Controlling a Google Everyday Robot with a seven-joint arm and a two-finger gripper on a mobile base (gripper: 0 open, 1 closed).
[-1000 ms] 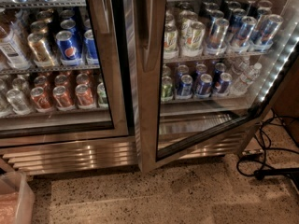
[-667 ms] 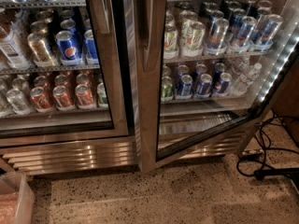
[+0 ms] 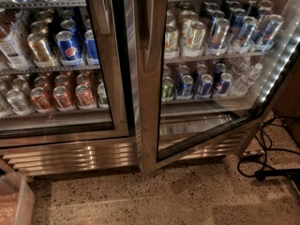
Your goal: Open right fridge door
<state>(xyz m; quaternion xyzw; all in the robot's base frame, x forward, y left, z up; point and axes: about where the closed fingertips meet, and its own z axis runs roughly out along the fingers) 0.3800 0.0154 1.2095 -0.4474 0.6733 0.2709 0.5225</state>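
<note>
Right fridge door [image 3: 150, 102] stands ajar over speckled floor [image 3: 140, 196], cables [image 3: 260, 142] at its right edge; my gripper is out of view, so I cannot tell how the jaws stand.

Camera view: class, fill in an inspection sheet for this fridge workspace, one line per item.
Surface: speckled terrazzo floor.
Job's things: right fridge door, steel-framed glass with bowed handle, partly open, lower edge angled out from the cabinet.
Clutter: translucent plastic bin, lower left.
Gripper: not in view.
Cables: black cables looped on the floor, right.
Surroundings: matching left glass door shut; cans and bottles on shelves.
</note>
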